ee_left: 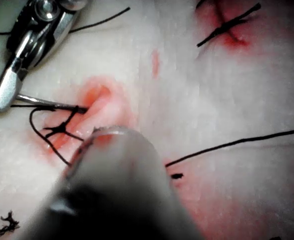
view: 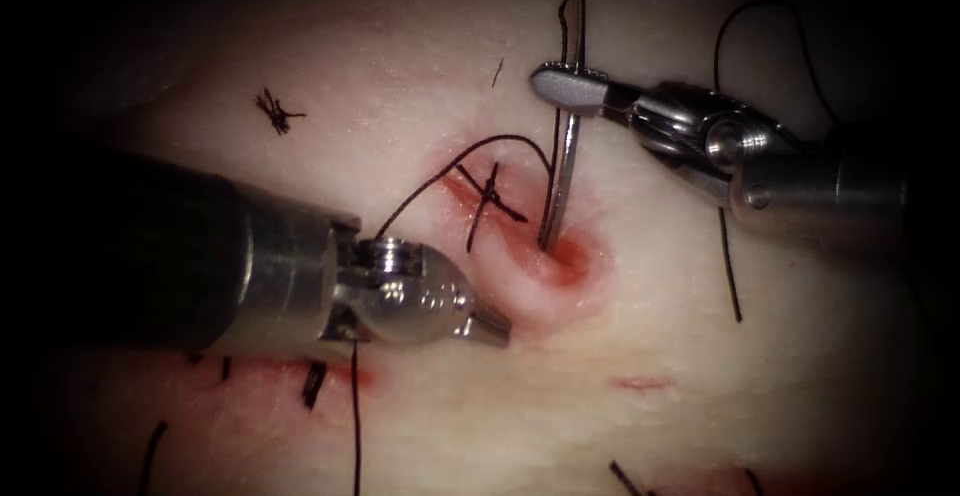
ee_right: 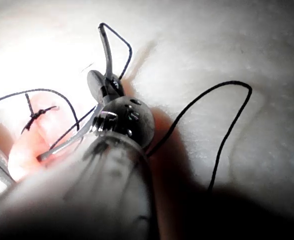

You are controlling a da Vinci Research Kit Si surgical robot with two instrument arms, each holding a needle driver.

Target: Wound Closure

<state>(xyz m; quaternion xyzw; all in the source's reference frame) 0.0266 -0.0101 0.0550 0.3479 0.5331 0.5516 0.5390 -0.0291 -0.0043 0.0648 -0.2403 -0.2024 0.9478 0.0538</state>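
Pale tissue [view: 420, 46] streaked with red fluid [view: 570, 261] runs across the endoscope view, where the right tool [view: 570, 84] has its fingers clamped on the needle [view: 568, 146] toward its upper, blunt end. That needle stands nearly upright, its tip sunk into the tissue at the red right end of the cut [view: 500, 221]. Dark thread [view: 455, 168] arcs from the needle's foot leftward over a tied stitch [view: 490, 201] that crosses the cut. Lower left of the cut, the left tool [view: 490, 328] presses its tip against a raised fold of tissue; whether its fingers are parted or closed cannot be told. From the right wrist view comes what the endoscope misses: thread leaving the needle's [ee_right: 106, 50] swaged end above the right tool [ee_right: 98, 86] and looping down beside it, plus a second long loop lying free on the tissue. Seen from the left wrist, the left tool's shaft [ee_left: 117, 185] blocks the near end of the cut, while the right tool [ee_left: 4, 92] and needle [ee_left: 49, 103] appear beyond it. Elsewhere lie a knotted stitch [view: 278, 111] at upper left, cut ends [view: 312, 384] along a red line below the left tool, and a loose strand [view: 730, 266] under the right tool.
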